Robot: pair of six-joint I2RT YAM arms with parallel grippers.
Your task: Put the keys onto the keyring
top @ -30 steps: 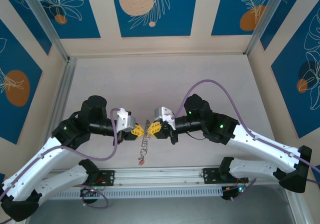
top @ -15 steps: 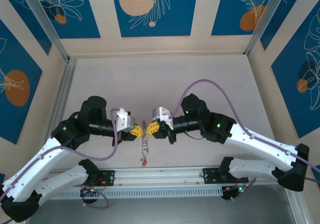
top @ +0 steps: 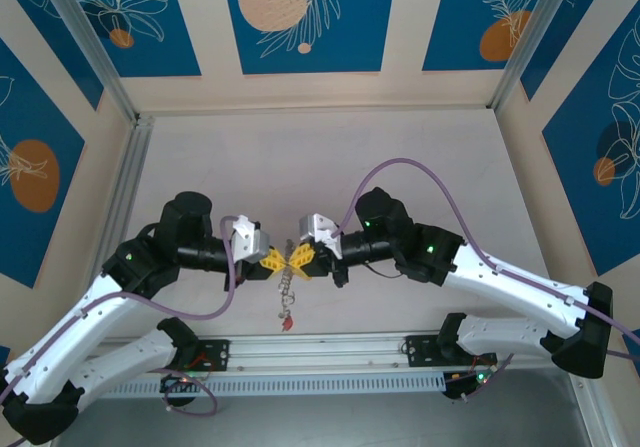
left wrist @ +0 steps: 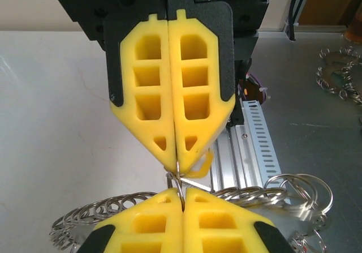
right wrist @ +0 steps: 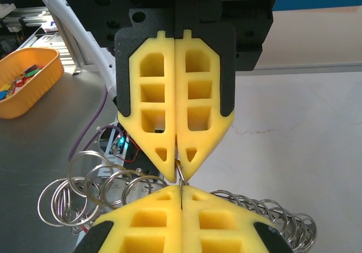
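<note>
- Left jaws and right jaws are met tip to tip at centre of the top view. Both are closed on one thin wire, taken as the keyring [left wrist: 179,179].
- The keys [top: 288,292] are hung just below the tips, over the desk [top: 400,167], with a red tag [top: 284,319] lowest.
- Step judged: threading in hand. Next, the wire needs parting and a key slid on.
- No writing is readable.

Both arms angled inward, left gripper [top: 279,260] and right gripper [top: 298,257] tip to tip (jaws closed tight)
</note>
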